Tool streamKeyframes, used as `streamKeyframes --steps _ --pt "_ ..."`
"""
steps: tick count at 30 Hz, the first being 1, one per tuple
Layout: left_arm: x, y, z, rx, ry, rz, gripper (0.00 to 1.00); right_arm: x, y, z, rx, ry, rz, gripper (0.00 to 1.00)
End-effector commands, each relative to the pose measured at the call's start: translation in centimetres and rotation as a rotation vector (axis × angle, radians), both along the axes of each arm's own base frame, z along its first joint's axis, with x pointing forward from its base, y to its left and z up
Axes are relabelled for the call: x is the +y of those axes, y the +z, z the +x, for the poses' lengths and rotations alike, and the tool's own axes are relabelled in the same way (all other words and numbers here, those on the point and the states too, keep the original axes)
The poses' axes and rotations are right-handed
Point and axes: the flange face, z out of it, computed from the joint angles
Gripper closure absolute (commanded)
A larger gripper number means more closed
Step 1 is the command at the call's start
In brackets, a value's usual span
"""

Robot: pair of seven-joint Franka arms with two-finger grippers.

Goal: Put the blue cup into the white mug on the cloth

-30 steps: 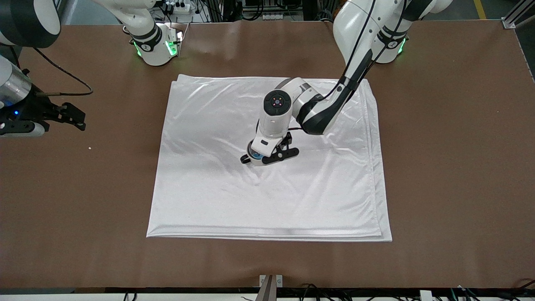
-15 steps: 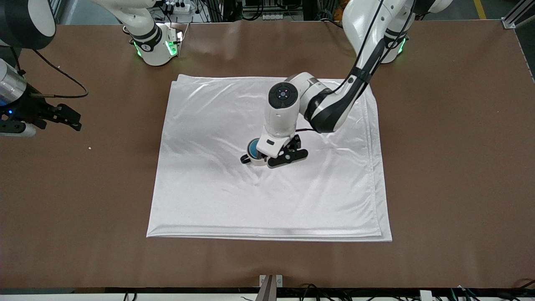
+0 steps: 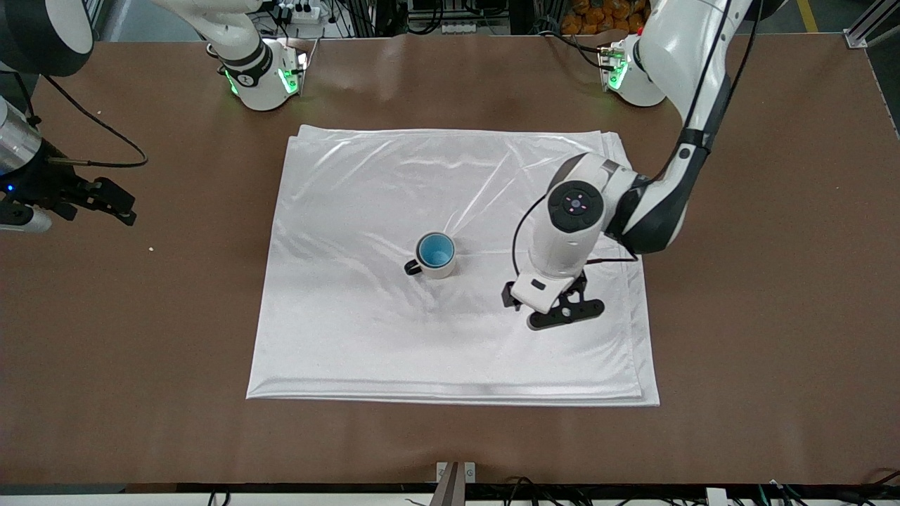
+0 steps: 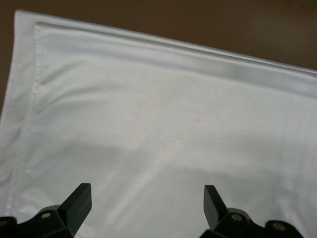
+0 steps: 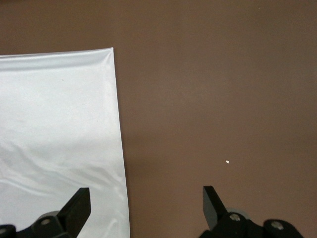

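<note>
Nesting: the blue cup is seen seated inside the white mug, only its bright blue inside and rim showing above the cream wall; the mug's black handle is turned toward the right arm's end of the tabletop.
Mug position: the mug is stood upright on the cloth, near the cloth's middle.
Change: a second ago the left hand was down at the mug with the cup barely visible under it; half a second ago it was drawn slightly aside; now it is carried well apart from the mug.
Left hand: it is held over the cloth toward the left arm's end, its fingers spread wide with nothing between them, only white fabric and brown tabletop being seen in the left wrist view.
Right hand: it is held over the bare brown tabletop at the right arm's end, well apart from the cloth; its fingers are parted and empty, and the arm is kept waiting.
Meaning for the task: the release is judged to be done and the placement complete, since the cup is left in the mug with no hand touching it.
Remaining: only the left arm's retreat appears to be left.
</note>
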Motion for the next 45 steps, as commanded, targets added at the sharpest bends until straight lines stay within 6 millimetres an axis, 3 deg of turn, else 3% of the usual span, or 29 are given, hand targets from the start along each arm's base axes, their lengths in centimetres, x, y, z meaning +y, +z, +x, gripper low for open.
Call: streamKeyframes --steps 1,6,11,21,26,35,40,45 --pt "6.7 1.9 2.0 0.026 -0.097 0.056 0.00 0.2 0.2 0.8 0.012 -0.019 0.019 0.00" --pt "13.8 3.3 4.3 0.030 -0.156 0.054 0.00 -0.1 0.1 0.8 0.018 -0.028 0.021 0.00" --pt "19.8 4.5 5.4 0.051 -0.176 0.037 0.00 -0.1 0.1 0.8 0.018 -0.032 0.020 0.00" --pt "30.6 7.1 4.6 0.148 -0.269 -0.027 0.00 -0.1 -0.3 0.9 0.024 -0.030 0.020 0.00" --pt "31.2 8.1 2.8 0.155 -0.251 -0.054 0.00 -0.3 -0.3 0.9 0.023 -0.033 0.020 0.00" --pt "31.2 11.8 -0.6 0.136 -0.234 -0.031 0.00 -0.3 -0.4 0.8 0.027 -0.035 0.020 0.00" --pt "32.8 15.9 -3.1 0.119 -0.209 -0.014 0.00 -0.3 -0.4 0.9 0.026 -0.035 0.020 0.00" --pt "33.1 19.9 -4.1 0.087 -0.218 -0.003 0.00 -0.2 -0.4 0.8 0.027 -0.032 0.020 0.00"
